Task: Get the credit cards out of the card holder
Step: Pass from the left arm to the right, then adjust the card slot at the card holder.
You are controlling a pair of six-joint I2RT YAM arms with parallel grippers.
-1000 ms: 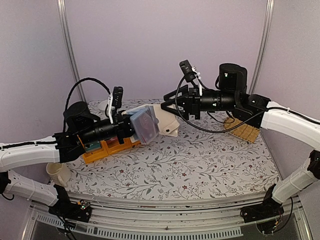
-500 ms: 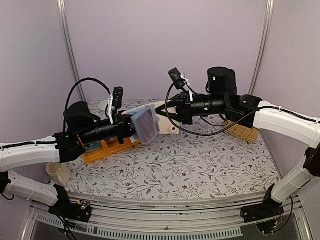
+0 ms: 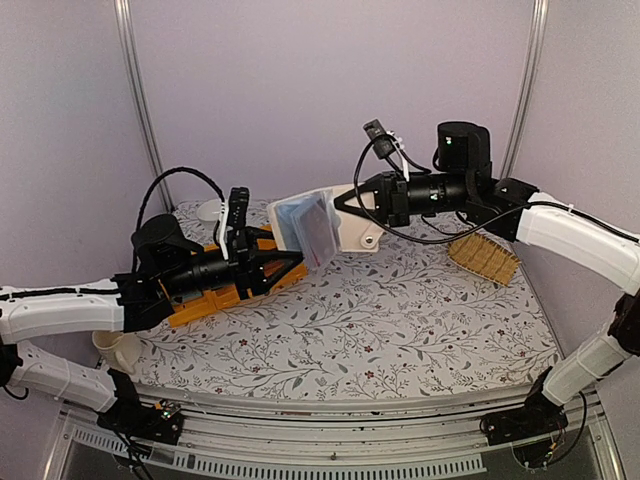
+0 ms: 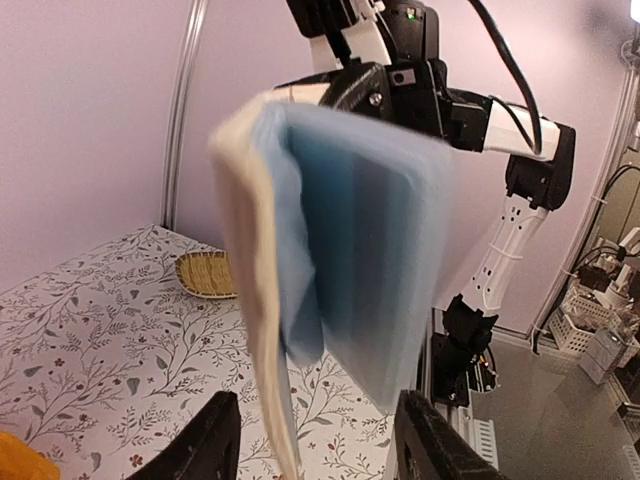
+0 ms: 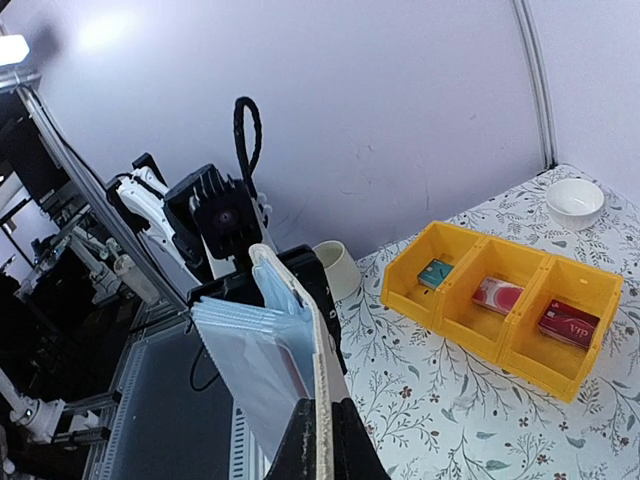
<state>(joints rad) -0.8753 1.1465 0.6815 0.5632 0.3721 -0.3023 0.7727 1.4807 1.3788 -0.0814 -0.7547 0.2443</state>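
Note:
The card holder (image 3: 303, 226) hangs in the air above the table's back middle, pale blue leaves fanned out from a whitish cover. My right gripper (image 3: 338, 200) is shut on the cover's edge, and in its wrist view its fingers (image 5: 345, 445) pinch that cream edge (image 5: 322, 400). A dark reddish card shows faintly through one sleeve (image 5: 297, 378). My left gripper (image 3: 287, 268) stands open just left of and below the holder. In the left wrist view the blurred holder (image 4: 340, 220) hangs between the spread fingers (image 4: 212, 440). Other credit cards lie in yellow bins: teal (image 5: 437, 272), pink (image 5: 497, 295), red (image 5: 568, 322).
The yellow bins (image 3: 200, 300) sit under my left arm. A woven straw basket (image 3: 484, 258) lies at the right back. A cream cup (image 3: 113, 346) stands at the left front edge, a white bowl (image 3: 209, 210) at the back left.
My left gripper has opened and let go of the card holder. My right gripper has shut on the holder's cover and carried it right and up.

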